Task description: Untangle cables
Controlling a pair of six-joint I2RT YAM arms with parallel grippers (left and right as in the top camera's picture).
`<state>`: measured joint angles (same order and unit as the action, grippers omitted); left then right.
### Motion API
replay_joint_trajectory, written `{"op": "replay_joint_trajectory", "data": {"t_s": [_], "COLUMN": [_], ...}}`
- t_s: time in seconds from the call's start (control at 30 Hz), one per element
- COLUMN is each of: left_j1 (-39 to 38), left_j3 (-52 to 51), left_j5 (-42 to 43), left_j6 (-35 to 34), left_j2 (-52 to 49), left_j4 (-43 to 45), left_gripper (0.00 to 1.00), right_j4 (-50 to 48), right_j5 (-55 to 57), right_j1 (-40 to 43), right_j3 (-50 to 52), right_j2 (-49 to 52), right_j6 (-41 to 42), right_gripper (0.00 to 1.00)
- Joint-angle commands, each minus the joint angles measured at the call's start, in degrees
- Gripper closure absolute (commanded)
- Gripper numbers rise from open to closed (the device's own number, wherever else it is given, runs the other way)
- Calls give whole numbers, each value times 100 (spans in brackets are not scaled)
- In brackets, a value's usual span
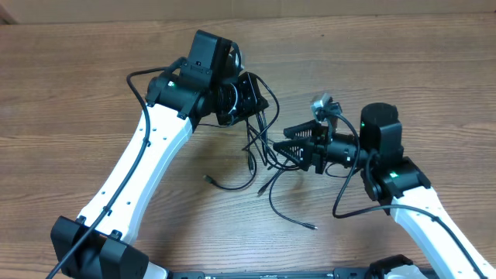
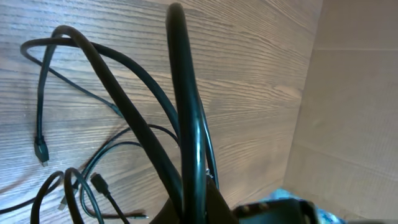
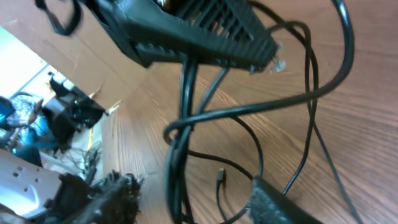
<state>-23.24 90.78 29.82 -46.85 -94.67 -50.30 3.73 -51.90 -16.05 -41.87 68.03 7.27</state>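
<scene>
L claw [image 1: 252, 105] pinched on black cables [image 1: 250, 151] – tangle trailing down to table [image 1: 93, 77] centre; R claw [image 1: 283, 141] spread, strands betw fingers.

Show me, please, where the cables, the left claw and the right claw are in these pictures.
cables [image 2: 188, 118], left wrist view, on the near thick strand.
left claw [image 1: 256, 103], overhead view, midway between its fingertips.
right claw [image 1: 289, 144], overhead view, midway between its fingertips.

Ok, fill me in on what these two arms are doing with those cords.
Two robot arms are untangling thin black cables on a brown wooden table. The left end effector is shut on the bundle, holding it raised. The right end effector is open, with strands passing between its jaws. The tangle is not yet undone; loose ends trail on the table.
</scene>
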Motion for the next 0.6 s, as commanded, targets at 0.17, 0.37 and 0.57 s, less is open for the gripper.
{"op": "replay_joint_trajectory", "data": {"t_s": [0.17,0.37,0.57], "left_j1": [-2,-2,0], "left_j3": [57,57,57], "left_j5": [79,7,4], "left_j6": [-354,-476,-479], "left_j2": [103,103,103], "left_j4": [90,92,83], "left_gripper": [96,96,96], "right_j4": [-24,-11,-13], "right_j5": [-369,-343,-321], "right_j1": [-227,-437,-435], "right_j3": [-59,-59,-59], "right_j2": [190,192,192], "right_j6": [-529,-590,-588], "right_gripper": [47,61,93]}}
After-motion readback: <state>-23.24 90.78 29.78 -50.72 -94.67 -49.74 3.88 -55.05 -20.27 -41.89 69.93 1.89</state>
